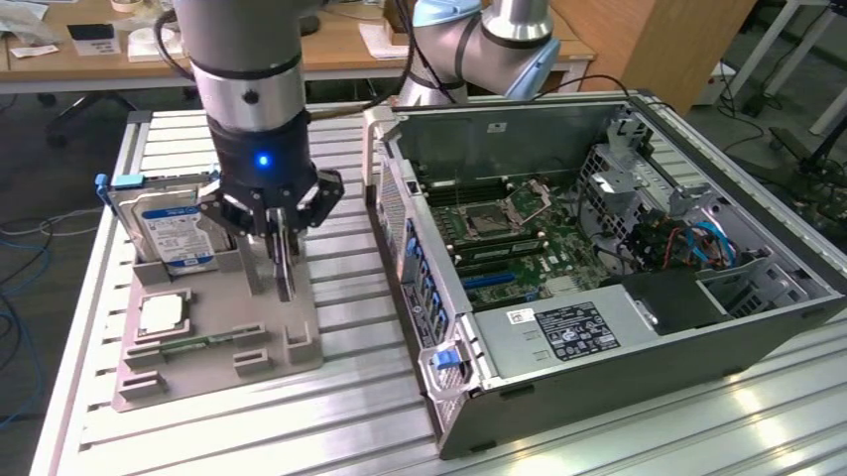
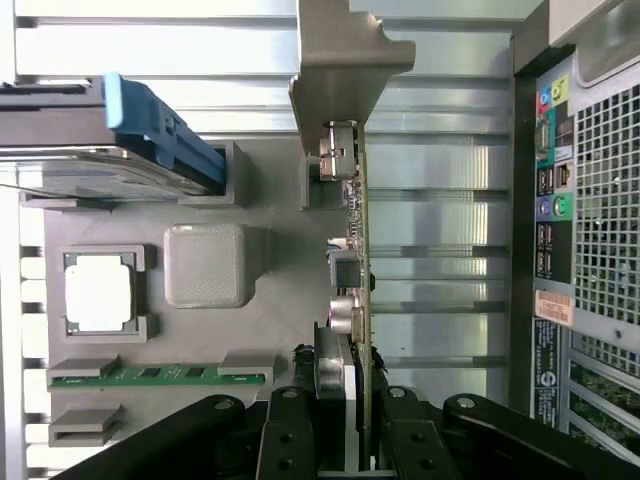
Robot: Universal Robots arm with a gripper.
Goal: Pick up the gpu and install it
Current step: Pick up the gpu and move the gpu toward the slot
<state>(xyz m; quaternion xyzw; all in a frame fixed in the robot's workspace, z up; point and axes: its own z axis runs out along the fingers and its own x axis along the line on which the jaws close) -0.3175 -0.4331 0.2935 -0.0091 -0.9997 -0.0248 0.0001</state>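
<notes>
the gpu, thin with a silvery bracket, stands clamped in the hand.

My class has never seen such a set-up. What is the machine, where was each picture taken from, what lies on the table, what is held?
It is a robot arm ending in a gripper. One camera looks on from off the arm, the other sits on its wrist. On the metal table stand an open computer and a grey holder with a hard drive and a chip. The gripper is closed on a thin graphics card, held on edge over the holder.
</notes>
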